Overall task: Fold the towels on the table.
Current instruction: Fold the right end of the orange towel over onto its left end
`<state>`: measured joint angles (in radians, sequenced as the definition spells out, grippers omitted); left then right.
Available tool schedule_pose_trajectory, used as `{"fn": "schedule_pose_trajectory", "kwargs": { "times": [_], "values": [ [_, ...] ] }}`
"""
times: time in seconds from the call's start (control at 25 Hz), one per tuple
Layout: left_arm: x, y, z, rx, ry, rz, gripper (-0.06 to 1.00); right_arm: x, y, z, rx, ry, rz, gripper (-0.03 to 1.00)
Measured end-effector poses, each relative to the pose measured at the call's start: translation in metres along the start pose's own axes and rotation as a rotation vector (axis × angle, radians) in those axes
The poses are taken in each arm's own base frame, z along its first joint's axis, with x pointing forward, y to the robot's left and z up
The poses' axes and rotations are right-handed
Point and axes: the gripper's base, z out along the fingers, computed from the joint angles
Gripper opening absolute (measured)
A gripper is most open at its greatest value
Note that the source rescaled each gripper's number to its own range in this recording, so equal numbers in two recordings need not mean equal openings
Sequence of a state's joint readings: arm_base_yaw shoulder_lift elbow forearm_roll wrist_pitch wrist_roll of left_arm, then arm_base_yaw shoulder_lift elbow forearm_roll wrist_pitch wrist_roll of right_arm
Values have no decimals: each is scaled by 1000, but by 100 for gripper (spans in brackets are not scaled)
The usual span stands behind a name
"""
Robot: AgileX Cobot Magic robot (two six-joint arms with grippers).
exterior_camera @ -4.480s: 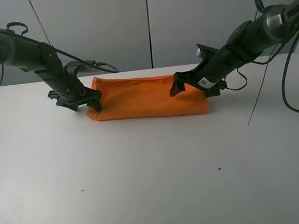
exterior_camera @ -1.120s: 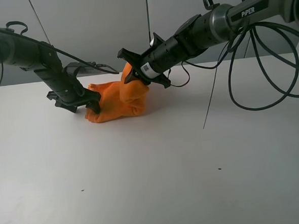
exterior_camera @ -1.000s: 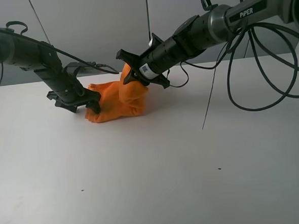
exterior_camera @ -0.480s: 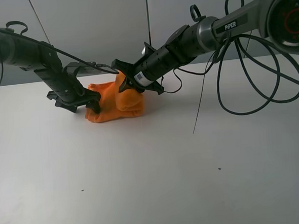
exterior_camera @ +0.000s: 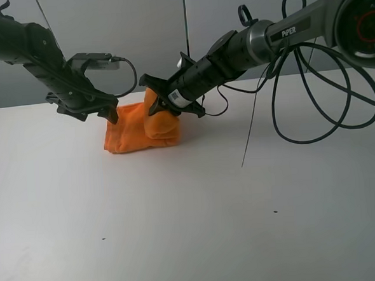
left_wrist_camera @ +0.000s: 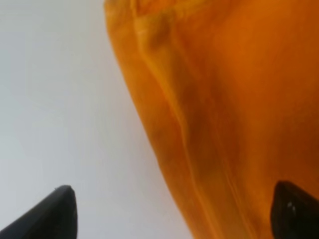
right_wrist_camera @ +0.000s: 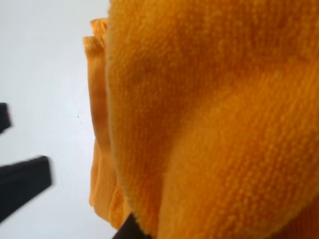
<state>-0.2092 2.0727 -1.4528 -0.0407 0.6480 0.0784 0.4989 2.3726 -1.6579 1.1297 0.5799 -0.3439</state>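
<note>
Two hands work one orange towel [exterior_camera: 139, 125] — the right hand [exterior_camera: 158, 99] pinches its carried-over end, while the left hand [exterior_camera: 99, 107], spread, has just lifted clear, releasing the fold on the white surface [exterior_camera: 192, 216].

Towel [exterior_camera: 133, 134]: I saw one bright orange terry cloth, bunched, its right end lifted and doubled leftward.
Table [exterior_camera: 193, 229]: plain white; cloth lay just left of centre.

"PiPER" stands in white on the right arm [exterior_camera: 283, 31].
</note>
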Motion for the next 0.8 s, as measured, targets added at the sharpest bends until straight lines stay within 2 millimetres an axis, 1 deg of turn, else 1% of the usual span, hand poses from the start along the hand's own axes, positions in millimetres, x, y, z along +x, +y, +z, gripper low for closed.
{"fn": "schedule_pose_trajectory", "kwargs": {
  "times": [0.12,0.16,0.24,0.36,0.44,0.48,0.52,0.64,0.68,0.8],
  "values": [
    [-8,4,-21,-47,-15,-3,99,1,0,0,-4,11,0,7],
    [-11,5,-27,-58,-20,-9,99,2,1,0,-7,19,0,11],
    [-19,6,-42,-71,-41,-12,99,3,1,0,-14,33,-1,27],
    [-32,7,-69,-77,-95,-23,99,4,6,-4,-30,50,-21,64],
    [-42,7,-91,-81,-148,-25,99,3,15,-11,-50,54,-50,79],
    [-47,7,-103,-82,-179,-26,99,2,19,-15,-60,52,-62,83],
    [-51,7,-115,-83,-209,-27,99,2,24,-19,-70,51,-73,84],
    [-62,6,-144,-81,-271,-33,99,8,41,-21,-94,59,-103,85],
    [-65,6,-151,-82,-283,-34,99,12,46,-19,-100,67,-112,85],
    [-71,6,-165,-82,-297,-38,99,28,60,-9,-109,88,-144,85]
  ]
}}
